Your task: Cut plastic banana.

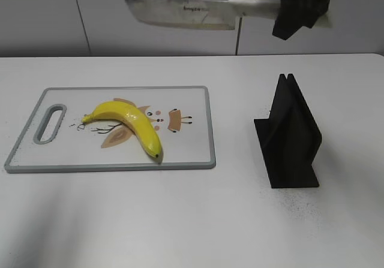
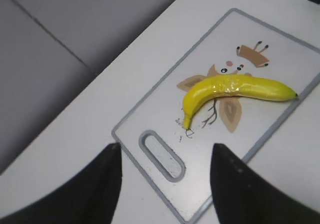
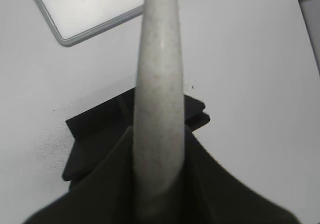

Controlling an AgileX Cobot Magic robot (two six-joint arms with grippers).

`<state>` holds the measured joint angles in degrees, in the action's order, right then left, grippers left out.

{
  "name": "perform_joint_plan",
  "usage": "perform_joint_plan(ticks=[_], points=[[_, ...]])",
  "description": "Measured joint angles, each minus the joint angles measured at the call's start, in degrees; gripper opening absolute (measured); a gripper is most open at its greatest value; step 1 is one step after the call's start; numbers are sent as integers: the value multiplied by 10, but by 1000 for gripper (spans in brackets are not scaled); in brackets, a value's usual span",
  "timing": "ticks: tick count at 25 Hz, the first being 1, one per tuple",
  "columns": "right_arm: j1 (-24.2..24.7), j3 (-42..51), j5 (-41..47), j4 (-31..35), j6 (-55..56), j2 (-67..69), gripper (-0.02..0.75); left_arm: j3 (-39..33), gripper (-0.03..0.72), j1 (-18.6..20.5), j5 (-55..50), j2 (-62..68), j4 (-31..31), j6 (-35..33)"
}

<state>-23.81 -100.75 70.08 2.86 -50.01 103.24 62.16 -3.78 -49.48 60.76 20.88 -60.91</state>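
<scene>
One banana (image 1: 129,124), one knife (image 1: 180,13), one board (image 1: 186,154)

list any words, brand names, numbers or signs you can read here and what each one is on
Broad steel knife blade, held in the right gripper: a small dark printed mark near its middle, too small and blurred to read.
Grey-rimmed white plastic cutting board: only a cartoon drawing under the yellow plastic banana, no words.
Black knife stand: no text visible.

Bright even light, blurred wrist foregrounds.
</scene>
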Motion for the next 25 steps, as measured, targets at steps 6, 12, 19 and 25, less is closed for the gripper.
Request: perform_joint_plan(ticks=[6, 12, 19, 25], points=[[0, -34, 0, 66, -180, 63, 162, 116, 549, -60, -35, 159, 1, -116], [0, -52, -3, 125, -226, 102, 162, 175, 548, -122, -55, 270, -23, -140], [-1, -52, -21, 153, -247, 111, 162, 181, 546, -133, -50, 329, -44, -147], [-2, -53, -50, 184, -251, 115, 162, 181, 476, -133, -33, 341, -44, -154]])
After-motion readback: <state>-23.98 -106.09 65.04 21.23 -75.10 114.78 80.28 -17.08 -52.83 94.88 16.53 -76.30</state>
